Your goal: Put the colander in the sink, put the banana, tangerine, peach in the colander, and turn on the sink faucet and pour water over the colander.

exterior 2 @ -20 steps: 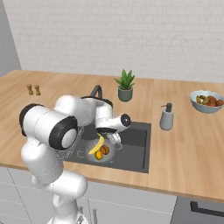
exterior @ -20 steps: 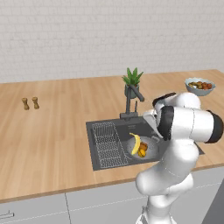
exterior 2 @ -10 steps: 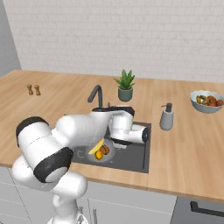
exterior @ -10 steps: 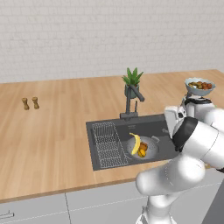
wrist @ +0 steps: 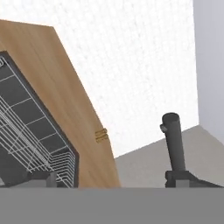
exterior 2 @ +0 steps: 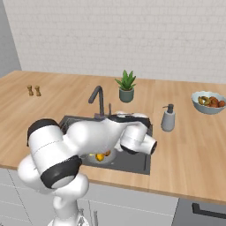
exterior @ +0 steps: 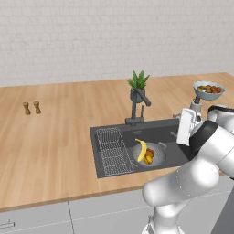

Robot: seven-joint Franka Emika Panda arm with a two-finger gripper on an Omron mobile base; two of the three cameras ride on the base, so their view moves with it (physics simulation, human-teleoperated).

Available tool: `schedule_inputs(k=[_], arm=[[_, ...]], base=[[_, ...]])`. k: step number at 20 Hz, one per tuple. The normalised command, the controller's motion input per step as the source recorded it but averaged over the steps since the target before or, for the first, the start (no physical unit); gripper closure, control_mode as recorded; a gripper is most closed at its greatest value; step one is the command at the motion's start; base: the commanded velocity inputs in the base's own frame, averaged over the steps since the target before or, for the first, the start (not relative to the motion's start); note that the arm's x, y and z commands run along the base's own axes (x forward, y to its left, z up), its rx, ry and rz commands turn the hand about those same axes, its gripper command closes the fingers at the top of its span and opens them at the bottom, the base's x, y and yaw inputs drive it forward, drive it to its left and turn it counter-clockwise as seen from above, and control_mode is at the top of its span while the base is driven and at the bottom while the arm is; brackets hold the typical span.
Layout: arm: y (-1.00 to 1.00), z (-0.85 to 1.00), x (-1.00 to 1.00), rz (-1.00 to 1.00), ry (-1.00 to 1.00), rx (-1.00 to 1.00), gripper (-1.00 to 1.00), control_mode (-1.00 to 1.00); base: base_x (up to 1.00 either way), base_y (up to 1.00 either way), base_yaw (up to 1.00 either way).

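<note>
Colander (exterior: 149,153) sits in sink (exterior: 105,161) right of the wire rack (exterior: 112,151), banana (exterior: 142,149), tangerine (exterior: 148,159) and peach (exterior: 150,152) inside: fruit loading looks complete. Gripper (wrist: 109,177) jaws spread wide, holding nothing, presumably freed for the sink faucet (exterior: 137,106) behind the colander

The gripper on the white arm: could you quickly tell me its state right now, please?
Two-finger gripper: open, holding nothing; its dark finger tips stand wide apart in the hand view.

Glossy white rounded arm (exterior: 192,178), dark joints
</note>
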Motion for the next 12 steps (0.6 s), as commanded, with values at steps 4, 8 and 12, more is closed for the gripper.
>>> schedule_inputs(k=[4, 8, 12], arm=[[0.00, 0.10, 0.00, -0.18, 0.43, 0.21, -1.00, -1.00], [0.06, 0.00, 0.08, -0.12, 0.40, 0.05, -1.00, -1.00], [0.26, 0.02, 0.37, -0.10, 0.67, -0.01, -1.00, -1.00]], base=[[0.00, 0.00, 0.00], [0.00, 0.00, 0.00], [0.00, 0.00, 0.00]])
